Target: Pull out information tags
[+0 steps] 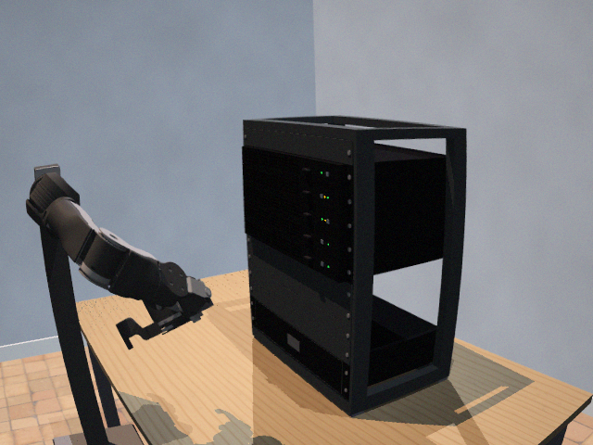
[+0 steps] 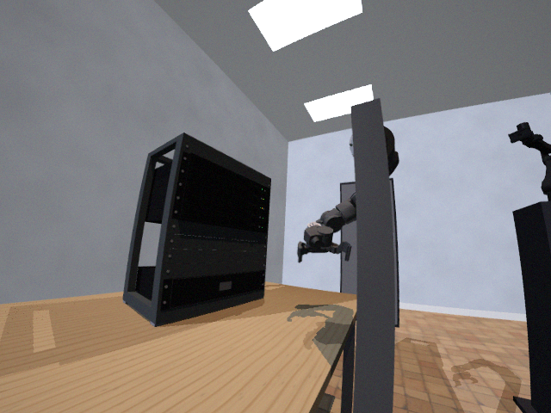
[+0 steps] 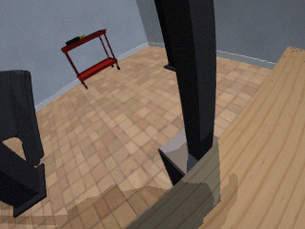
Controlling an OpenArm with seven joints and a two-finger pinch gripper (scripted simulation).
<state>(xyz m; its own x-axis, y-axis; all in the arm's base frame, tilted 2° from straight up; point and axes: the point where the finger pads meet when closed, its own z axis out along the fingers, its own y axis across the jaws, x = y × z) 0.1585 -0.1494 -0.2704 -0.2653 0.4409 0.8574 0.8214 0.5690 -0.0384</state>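
The black rack (image 1: 361,287) (image 2: 166,249) stands upright on the table. Several thin black servers fill its upper part. In the top view, yellow lights show on the second server from the top (image 1: 325,197) and the third server from the top (image 1: 325,220); the others show only green. Small grey buttons sit beside the lights, and no blue is visible. Dark tabs (image 1: 306,192) show left of the lights; how far out any tag stands cannot be told. My gripper (image 1: 162,333) (image 2: 324,259) is open and empty, above the table in front of the rack, well away from it.
The wooden table (image 1: 191,374) (image 2: 222,364) (image 3: 272,143) extends around the rack. A dark post (image 1: 71,306) (image 2: 374,267) (image 3: 195,86) carries the arm at the table's edge. A red cart (image 3: 97,69) stands far off by the wall. Another arm (image 2: 541,142) stands beyond, on a pedestal.
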